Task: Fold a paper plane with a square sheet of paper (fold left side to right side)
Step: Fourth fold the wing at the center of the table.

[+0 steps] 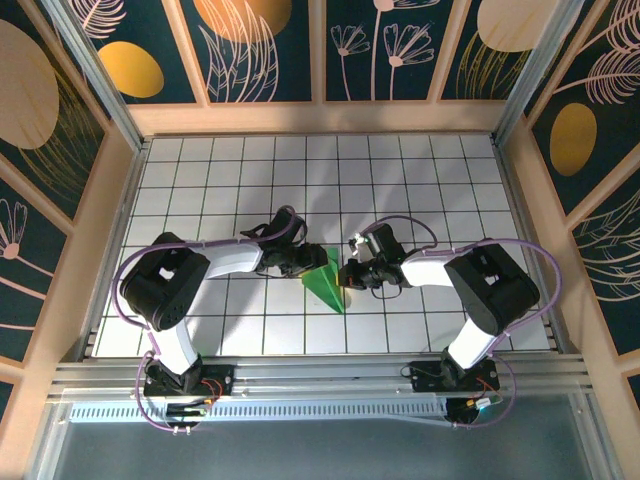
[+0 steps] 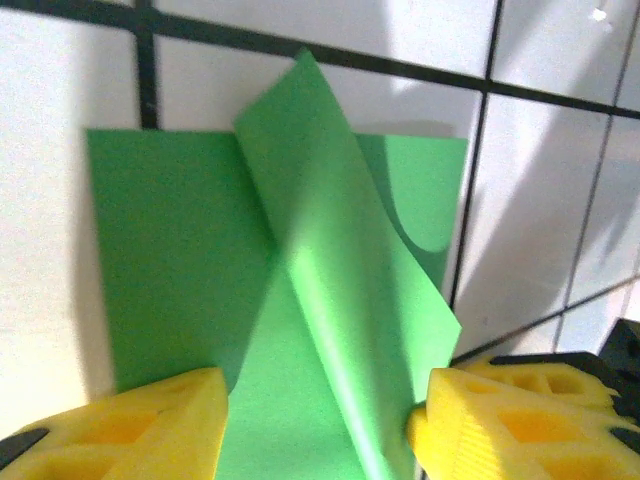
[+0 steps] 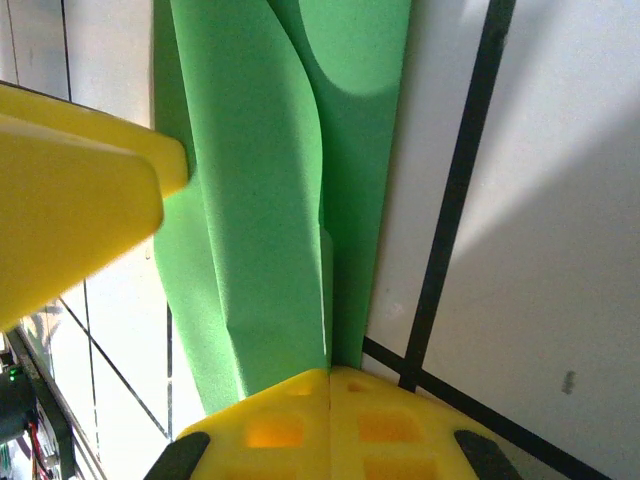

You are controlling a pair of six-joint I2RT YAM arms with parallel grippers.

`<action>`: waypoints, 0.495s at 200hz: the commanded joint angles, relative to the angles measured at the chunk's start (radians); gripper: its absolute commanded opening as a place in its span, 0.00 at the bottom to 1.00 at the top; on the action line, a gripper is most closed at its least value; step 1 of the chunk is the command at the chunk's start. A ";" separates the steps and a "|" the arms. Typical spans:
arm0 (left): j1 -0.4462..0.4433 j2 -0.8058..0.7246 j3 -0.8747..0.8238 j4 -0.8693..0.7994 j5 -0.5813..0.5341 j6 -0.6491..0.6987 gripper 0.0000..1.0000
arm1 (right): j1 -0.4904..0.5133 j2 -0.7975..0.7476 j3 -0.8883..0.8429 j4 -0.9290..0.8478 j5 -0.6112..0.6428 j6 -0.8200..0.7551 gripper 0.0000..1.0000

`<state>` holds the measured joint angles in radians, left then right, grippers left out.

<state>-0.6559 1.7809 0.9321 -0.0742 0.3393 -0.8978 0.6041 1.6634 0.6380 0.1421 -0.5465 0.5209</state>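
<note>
At mid-table between the arms, the half-folded bright green paper sheet (image 1: 326, 286) lies with one flap raised between the parted jaws of the left gripper (image 2: 318, 408), while the right gripper (image 3: 328, 385), closed, pins its end; the flap likely needs laying over and creasing next.

Sheet of paper (image 1: 325, 285) on table (image 1: 420, 170), about centre, a little toward near edge. Left gripper (image 1: 303, 264) just left of it, right gripper (image 1: 348, 272) just right, paper between them.

Left wrist view: paper's near end between left fingers (image 2: 150, 425), one finger each side. Loose flap rises slantwise over flat layer beneath, its edge touching right-hand finger.

Right wrist view: paper's narrow end meets tips of right fingers (image 3: 290, 425), pressed together. Pinched or only touching, cannot tell. One left finger hangs at paper's left side.
</note>
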 commanded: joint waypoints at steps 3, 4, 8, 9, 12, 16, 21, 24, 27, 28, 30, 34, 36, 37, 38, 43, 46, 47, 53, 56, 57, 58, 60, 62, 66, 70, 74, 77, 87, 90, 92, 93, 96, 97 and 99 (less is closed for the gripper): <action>0.003 -0.061 0.035 -0.124 -0.116 0.046 0.58 | 0.014 0.033 -0.003 -0.106 0.063 -0.031 0.00; 0.003 -0.061 0.034 -0.126 -0.118 0.047 0.58 | 0.015 0.034 -0.003 -0.106 0.063 -0.031 0.00; 0.004 -0.061 0.064 -0.132 -0.125 0.050 0.58 | 0.015 0.034 -0.004 -0.106 0.063 -0.032 0.00; 0.003 -0.061 0.066 -0.133 -0.125 0.051 0.58 | 0.014 0.034 -0.003 -0.105 0.063 -0.032 0.00; 0.004 -0.089 0.068 -0.135 -0.128 0.054 0.58 | 0.015 0.034 -0.004 -0.105 0.062 -0.032 0.00; 0.003 -0.099 0.071 -0.136 -0.131 0.056 0.59 | 0.015 0.036 -0.003 -0.104 0.062 -0.032 0.00; 0.004 -0.106 0.071 -0.135 -0.128 0.058 0.58 | 0.016 0.036 -0.004 -0.105 0.062 -0.030 0.00; 0.003 -0.110 0.070 -0.132 -0.124 0.059 0.58 | 0.017 0.036 -0.003 -0.104 0.061 -0.030 0.00; 0.003 -0.114 0.071 -0.129 -0.121 0.060 0.57 | 0.016 0.035 -0.003 -0.104 0.062 -0.030 0.00; 0.003 -0.114 0.070 -0.128 -0.119 0.059 0.57 | 0.016 0.035 -0.003 -0.104 0.062 -0.030 0.00; 0.004 -0.116 0.070 -0.125 -0.114 0.060 0.57 | 0.017 0.035 -0.003 -0.104 0.062 -0.029 0.00; 0.003 -0.119 0.067 -0.118 -0.107 0.059 0.56 | 0.018 0.036 -0.003 -0.104 0.061 -0.029 0.00; 0.003 -0.121 0.066 -0.113 -0.099 0.058 0.55 | 0.017 0.036 -0.003 -0.103 0.060 -0.029 0.00; 0.004 -0.121 0.065 -0.110 -0.096 0.059 0.55 | 0.018 0.036 -0.003 -0.103 0.060 -0.029 0.00; 0.003 -0.122 0.063 -0.108 -0.092 0.059 0.54 | 0.018 0.036 -0.003 -0.104 0.060 -0.029 0.00; 0.002 -0.124 0.057 -0.091 -0.071 0.056 0.52 | 0.020 0.036 -0.003 -0.103 0.062 -0.027 0.00; 0.002 -0.124 0.053 -0.080 -0.057 0.055 0.51 | 0.020 0.036 -0.004 -0.102 0.062 -0.027 0.00; 0.002 -0.124 0.051 -0.077 -0.052 0.054 0.50 | 0.020 0.036 -0.004 -0.103 0.062 -0.027 0.00; 0.001 -0.123 0.047 -0.052 -0.024 0.046 0.47 | 0.021 0.036 -0.004 -0.101 0.062 -0.026 0.00; 0.001 -0.122 0.047 -0.039 -0.009 0.042 0.45 | 0.022 0.035 -0.004 -0.102 0.062 -0.025 0.00; 0.001 -0.122 0.047 -0.035 -0.006 0.040 0.45 | 0.023 0.036 -0.004 -0.102 0.062 -0.025 0.00; 0.002 -0.121 0.034 -0.031 0.001 0.039 0.44 | 0.022 0.035 -0.004 -0.101 0.062 -0.025 0.00; 0.001 -0.120 0.023 -0.023 0.011 0.036 0.43 | 0.022 0.036 -0.004 -0.101 0.062 -0.025 0.00; 0.000 -0.118 0.019 -0.019 0.019 0.034 0.42 | 0.022 0.034 -0.004 -0.101 0.062 -0.025 0.00; -0.001 -0.115 0.013 -0.001 0.037 0.028 0.39 | 0.023 0.033 -0.006 -0.101 0.062 -0.024 0.00; -0.001 -0.110 0.009 0.013 0.052 0.023 0.37 | 0.023 0.035 -0.006 -0.102 0.062 -0.023 0.00; -0.002 -0.106 0.004 0.024 0.064 0.019 0.35 | 0.024 0.033 -0.006 -0.102 0.062 -0.024 0.00; -0.003 -0.101 0.003 0.032 0.073 0.016 0.33 | 0.024 0.034 -0.006 -0.100 0.062 -0.023 0.00; -0.007 -0.085 0.001 0.055 0.097 0.007 0.29 | 0.026 0.035 -0.006 -0.100 0.062 -0.022 0.00; -0.009 -0.080 -0.001 0.061 0.105 0.005 0.27 | 0.026 0.035 -0.006 -0.100 0.062 -0.022 0.00; -0.009 -0.076 0.001 0.065 0.110 0.003 0.27 | 0.026 0.033 -0.006 -0.100 0.062 -0.022 0.00; -0.010 -0.076 0.001 0.066 0.111 0.001 0.26 | 0.026 0.033 -0.006 -0.100 0.062 -0.022 0.00; -0.012 -0.074 0.002 0.070 0.118 0.001 0.25 | 0.026 0.033 -0.006 -0.099 0.061 -0.021 0.00; -0.013 -0.074 0.003 0.072 0.120 0.001 0.25 | 0.026 0.033 -0.006 -0.099 0.061 -0.021 0.00; -0.015 -0.073 0.004 0.074 0.123 0.000 0.25 | 0.026 0.032 -0.007 -0.098 0.062 -0.021 0.00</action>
<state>-0.6563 1.6730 0.9474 -0.0700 0.3660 -0.8761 0.6102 1.6634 0.6437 0.1310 -0.5388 0.5098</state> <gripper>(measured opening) 0.280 0.051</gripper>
